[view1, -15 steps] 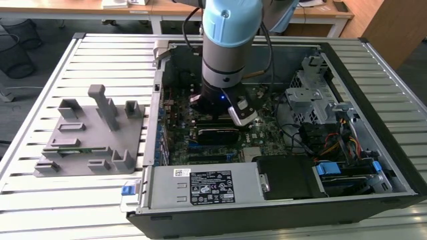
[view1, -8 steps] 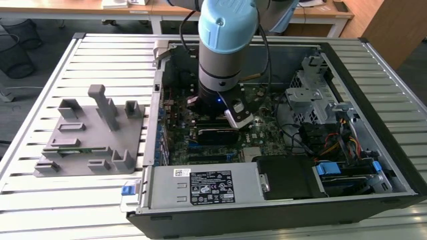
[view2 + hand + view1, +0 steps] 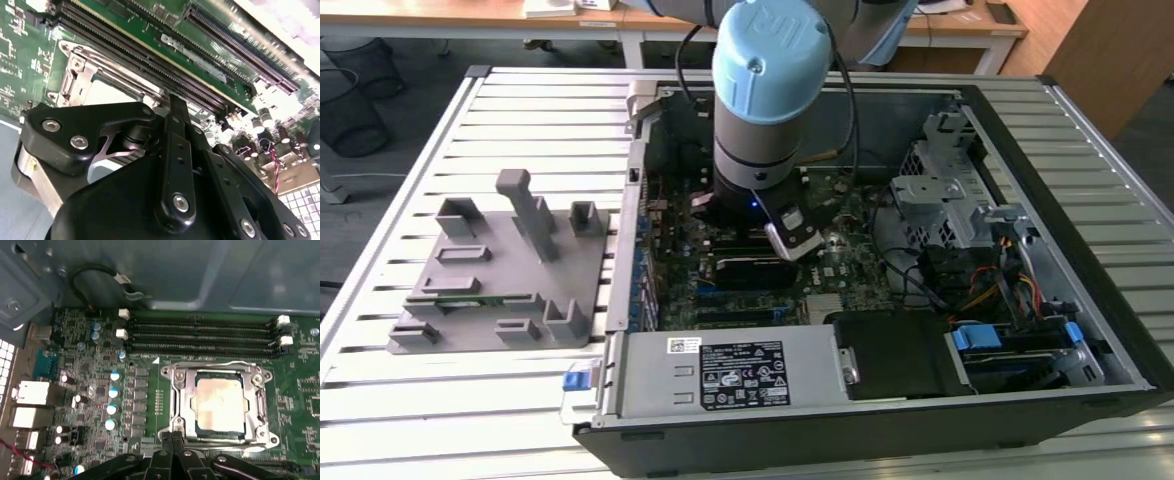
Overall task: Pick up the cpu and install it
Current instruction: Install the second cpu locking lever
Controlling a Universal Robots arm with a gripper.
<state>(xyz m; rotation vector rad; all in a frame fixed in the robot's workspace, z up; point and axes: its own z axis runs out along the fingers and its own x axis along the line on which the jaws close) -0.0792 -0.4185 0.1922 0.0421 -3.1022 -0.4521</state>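
Fingers: the black metal gripper hangs low over the board in both wrist views; in the first wrist view its fingers look pressed together at the tips with nothing between them, just at the near edge of the socket.
Cpu: the small flat square cpu with a silvery-white metal top and thin darker rim lies flat inside the socket, apart from the fingers.
Socket: the silvery metal socket frame surrounds the cpu on all sides; in the second wrist view a pale patch of the same seat shows beyond the gripper's black links.
Board: the green motherboard carries a column of blue-topped capacitors beside the socket, and long black memory slots run along the socket's far side.
Arm: in the exterior view the grey arm with a light blue cap reaches straight down into the case, its gripper just above the board.
Case: the open black computer case lies on the slatted metal table.
Holder: the grey plastic holder block sits on the table at the exterior view's left, well apart from the case opening.
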